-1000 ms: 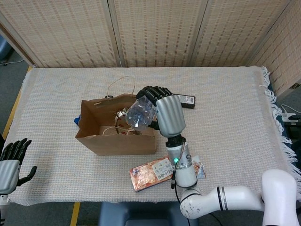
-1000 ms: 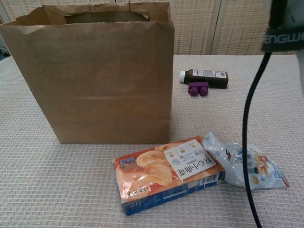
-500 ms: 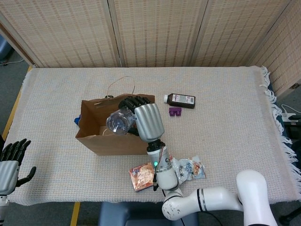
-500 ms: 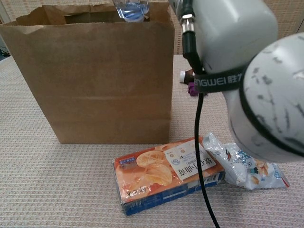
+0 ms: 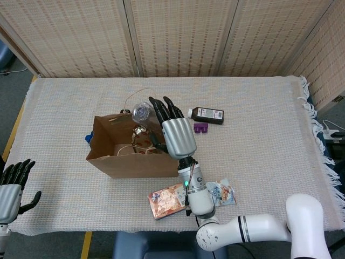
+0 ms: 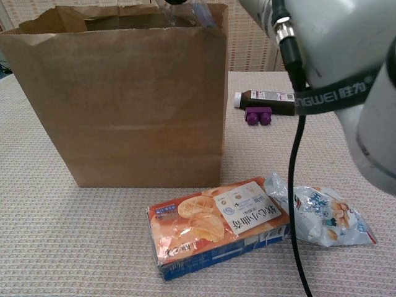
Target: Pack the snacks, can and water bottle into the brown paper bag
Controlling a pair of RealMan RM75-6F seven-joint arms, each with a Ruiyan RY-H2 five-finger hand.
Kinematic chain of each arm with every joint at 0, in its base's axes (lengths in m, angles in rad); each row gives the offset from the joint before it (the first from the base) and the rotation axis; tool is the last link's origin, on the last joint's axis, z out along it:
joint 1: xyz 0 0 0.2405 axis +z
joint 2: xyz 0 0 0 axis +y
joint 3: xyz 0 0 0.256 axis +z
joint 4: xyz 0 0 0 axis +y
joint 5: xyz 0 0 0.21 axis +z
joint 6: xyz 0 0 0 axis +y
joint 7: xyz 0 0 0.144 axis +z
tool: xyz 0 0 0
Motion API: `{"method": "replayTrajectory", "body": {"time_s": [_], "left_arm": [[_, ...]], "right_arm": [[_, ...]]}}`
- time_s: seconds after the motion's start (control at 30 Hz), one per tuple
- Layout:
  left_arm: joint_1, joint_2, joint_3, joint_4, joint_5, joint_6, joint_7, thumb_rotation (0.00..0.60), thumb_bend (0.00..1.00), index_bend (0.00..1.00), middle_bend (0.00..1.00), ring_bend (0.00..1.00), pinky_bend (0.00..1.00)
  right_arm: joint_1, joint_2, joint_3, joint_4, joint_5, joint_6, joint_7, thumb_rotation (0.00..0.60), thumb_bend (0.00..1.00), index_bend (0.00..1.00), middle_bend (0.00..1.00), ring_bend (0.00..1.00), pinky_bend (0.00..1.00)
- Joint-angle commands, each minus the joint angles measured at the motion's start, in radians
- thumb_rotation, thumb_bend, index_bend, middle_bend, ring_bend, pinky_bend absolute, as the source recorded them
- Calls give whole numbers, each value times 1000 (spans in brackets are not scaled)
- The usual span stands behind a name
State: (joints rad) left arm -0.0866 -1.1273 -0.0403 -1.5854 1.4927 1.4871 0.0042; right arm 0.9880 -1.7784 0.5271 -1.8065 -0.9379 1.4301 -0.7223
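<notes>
We see the clear plastic water bottle (image 5: 142,112) lying tilted over the far rim of the open brown paper bag (image 5: 135,162), its body leaning into the mouth. The bag stands upright near the middle of the table, with crumpled items and a string handle visible inside. Our right hand (image 5: 173,129) hovers above the bag's right side with its dark fingers (image 5: 161,108) spread and extended toward the bottle; it grips nothing, though we cannot tell whether a fingertip touches the plastic. Just in front of the bag lie an orange box of crackers (image 6: 216,226) and, touching its right end, a clear crinkled snack packet (image 6: 322,216). Behind and to the right of the bag, well apart from it, rest a dark brown bottle with a white cap (image 5: 207,114) on its side and a small purple block (image 5: 200,127) just beside it. A blue object (image 5: 87,138) peeks out at the bag's left wall. Our left hand (image 5: 12,186) waits at the near left edge, fingers apart and holding nothing. A beige woven cloth (image 5: 259,140), fringed on the right, covers the table, and tan woven folding screens (image 5: 178,38) close off the room behind.
</notes>
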Motion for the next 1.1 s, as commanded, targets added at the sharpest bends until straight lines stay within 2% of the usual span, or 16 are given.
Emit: {"method": "replayTrajectory", "body": {"time_s": [0.03,0.2,0.3,0.33,0.37,0.5,0.67,0.8,0.93,1.1], "left_arm": [[0,0,-1,-1,-1,0,3,600,361,44,0,0,0],[0,-1,-1,-2,-2,0,5,600,360,43,0,0,0],[1,-1,-1,-2,-3,0,5,600,359,44,0,0,0],[1,-1,-1,-2,-3,1,6,600,360,44,0,0,0],[1,-1,-1,-2,-3,1,6,600,360,44,0,0,0],[1,-2,-1,-3,-3,2,12,600,359,44,0,0,0],[1,-4,-3,-6,-7,2,25,600,359,43,0,0,0],[1,-7,-6,-10,-12,2,39,600,359,44,0,0,0],[-1,-11,-9,-14,-17,2,58,600,358,43,0,0,0],[-5,-14,-13,-20,-21,-1,76,600,358,44,0,0,0]], "right_arm": [[-18,24,11,-28,10,-2,17,600,242,0,107,14,197],[-31,44,11,-50,15,-4,28,600,242,0,107,14,197],[-69,98,2,-113,10,-1,49,600,242,0,107,14,196],[-95,131,-16,-145,8,4,48,600,236,0,107,14,194],[-148,207,-63,-218,-2,-1,41,600,225,0,107,14,191],[-253,396,-147,-353,20,-44,58,600,160,0,107,14,187],[-355,609,-235,-418,23,-111,115,600,120,0,106,14,167],[-404,776,-323,-415,21,-218,143,600,119,0,93,0,141],[-417,838,-409,-350,-54,-320,140,600,118,0,67,0,137],[-412,821,-516,-292,-114,-434,94,600,87,0,40,0,97]]}}
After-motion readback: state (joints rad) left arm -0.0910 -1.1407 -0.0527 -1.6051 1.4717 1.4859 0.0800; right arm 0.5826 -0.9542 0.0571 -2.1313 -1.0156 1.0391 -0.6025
